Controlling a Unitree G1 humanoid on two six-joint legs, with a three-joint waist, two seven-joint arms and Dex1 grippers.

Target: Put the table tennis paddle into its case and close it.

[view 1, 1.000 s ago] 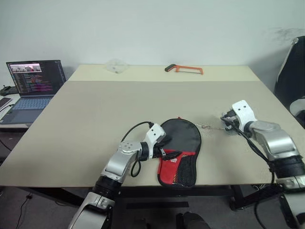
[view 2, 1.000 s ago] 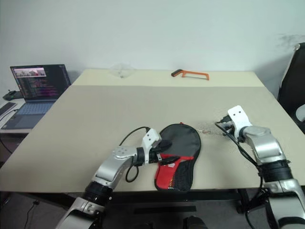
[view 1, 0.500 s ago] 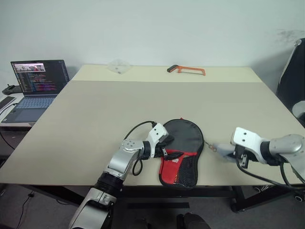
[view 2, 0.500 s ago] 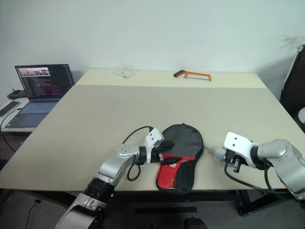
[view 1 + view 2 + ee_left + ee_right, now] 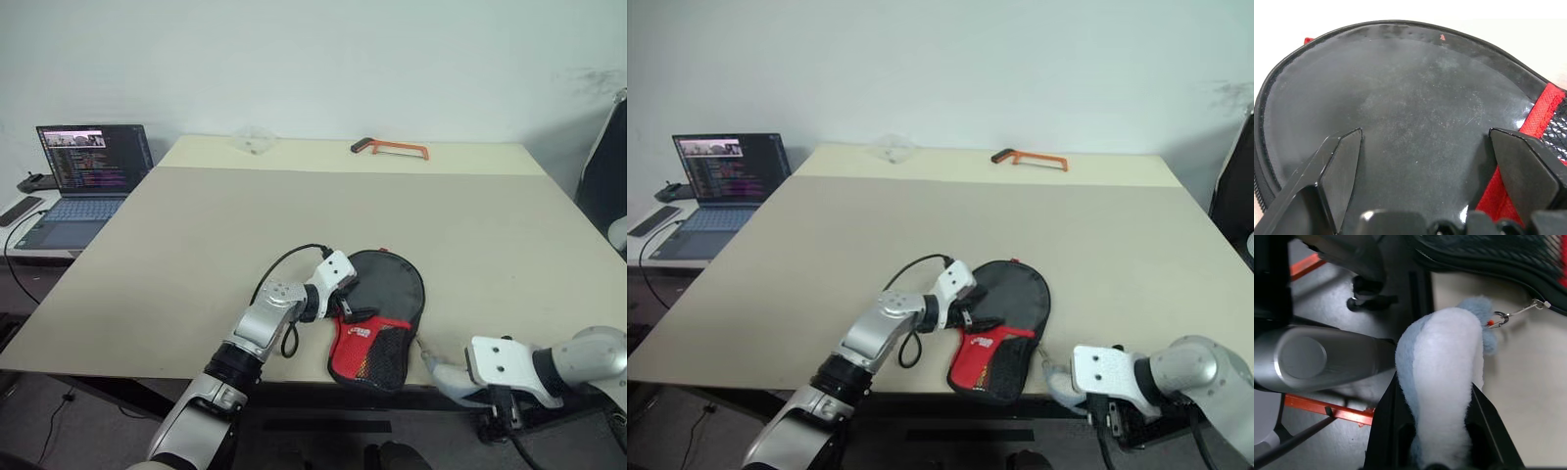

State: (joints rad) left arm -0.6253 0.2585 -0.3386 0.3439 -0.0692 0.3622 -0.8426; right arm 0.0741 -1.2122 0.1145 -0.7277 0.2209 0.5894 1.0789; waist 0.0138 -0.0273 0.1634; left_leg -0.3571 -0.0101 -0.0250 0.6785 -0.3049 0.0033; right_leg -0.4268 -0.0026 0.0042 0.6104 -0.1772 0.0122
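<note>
Right gripper (image 5: 1442, 431): swung from beside the case (image 5: 384, 313) to its handle end, off the table (image 5: 196, 245) edge, clenched on a plush zipper charm (image 5: 1442, 382). Left gripper (image 5: 1425, 161): spread wide over the case's round end. Paddle: presumably inside, unseen. Risk: charm's clip link snapping or the case dragging off if unpinned.

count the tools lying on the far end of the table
1: an orange hacksaw lies near the table's far edge, right of centre. A clear crumpled item sits left of it; nothing else looks like a tool.
</note>
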